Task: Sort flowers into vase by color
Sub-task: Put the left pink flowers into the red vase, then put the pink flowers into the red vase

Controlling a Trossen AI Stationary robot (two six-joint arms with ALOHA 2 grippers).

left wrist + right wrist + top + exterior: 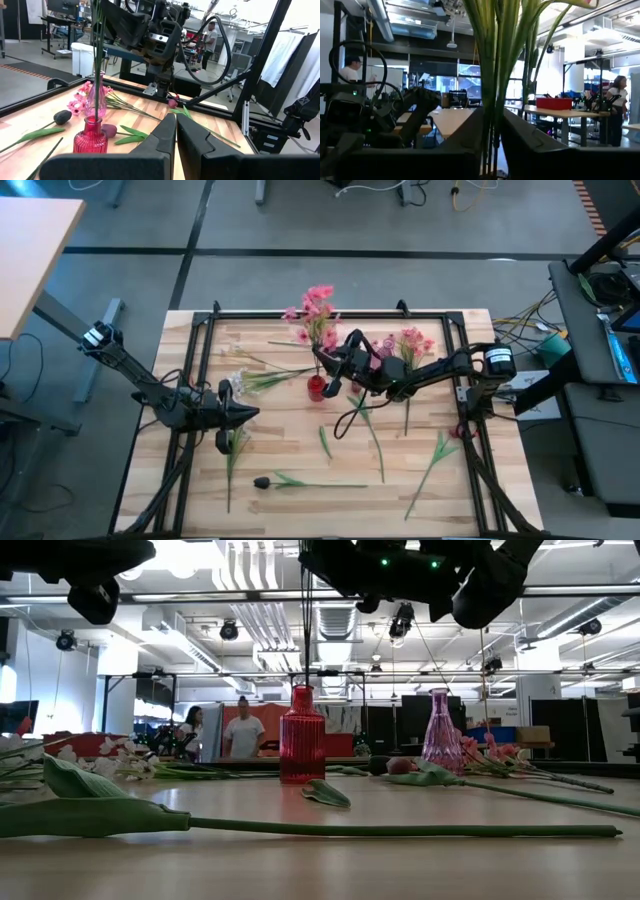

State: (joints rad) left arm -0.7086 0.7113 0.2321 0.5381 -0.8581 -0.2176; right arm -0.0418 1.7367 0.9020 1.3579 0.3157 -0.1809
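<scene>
Right gripper (333, 370) clamps pink flowers (318, 308) above red vase (316, 387).

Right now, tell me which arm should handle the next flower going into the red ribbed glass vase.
The right. Its gripper is above the red ribbed glass vase, shut on green stems. The left gripper waits shut, off to the vase's left, holding nothing.

Your table (290, 430) is pale wood planks inside a black frame. Just beside your right gripper (330, 375) stands a red vase (316, 387). A dark bud (262, 481) and loose stems lie nearer you; white sprigs (240, 378) lie by your left gripper (250, 413).
</scene>
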